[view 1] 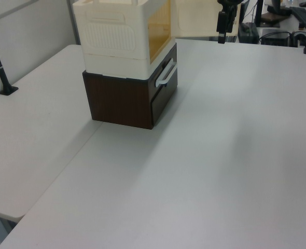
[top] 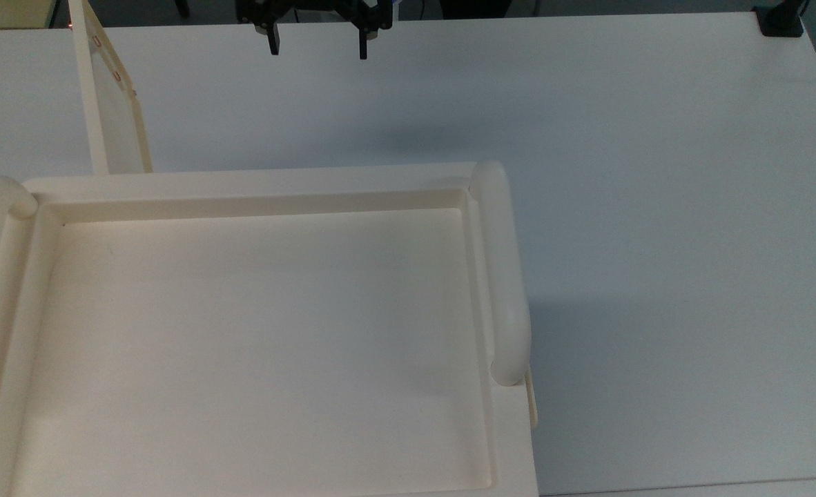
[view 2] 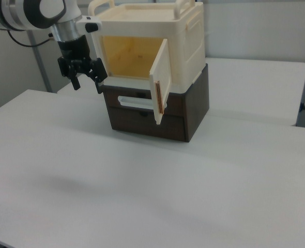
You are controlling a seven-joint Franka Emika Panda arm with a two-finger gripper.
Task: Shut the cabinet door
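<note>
The cream cabinet (view 2: 186,36) stands on a dark brown base, its orange-lit inside showing. The cabinet door (view 2: 161,77) stands swung wide open, hinged at the right edge of the opening in the right view. In the top view the door (top: 114,103) juts out edge-on from the cabinet's tray-like top (top: 256,186); in the left view the door (view 1: 194,18) extends to the right. My black gripper (view 2: 87,82) hangs open and empty before the opening's other side, apart from the door. It also appears in the top view (top: 318,47) and the left view (view 1: 222,32).
The brown base (view 1: 122,101) has a drawer with a white bar handle (view 2: 134,101). The white table (top: 656,207) stretches wide around the cabinet. A black clamp (top: 781,21) sits at the top view's far right corner, and a black post (view 1: 0,67) stands on the left view's left.
</note>
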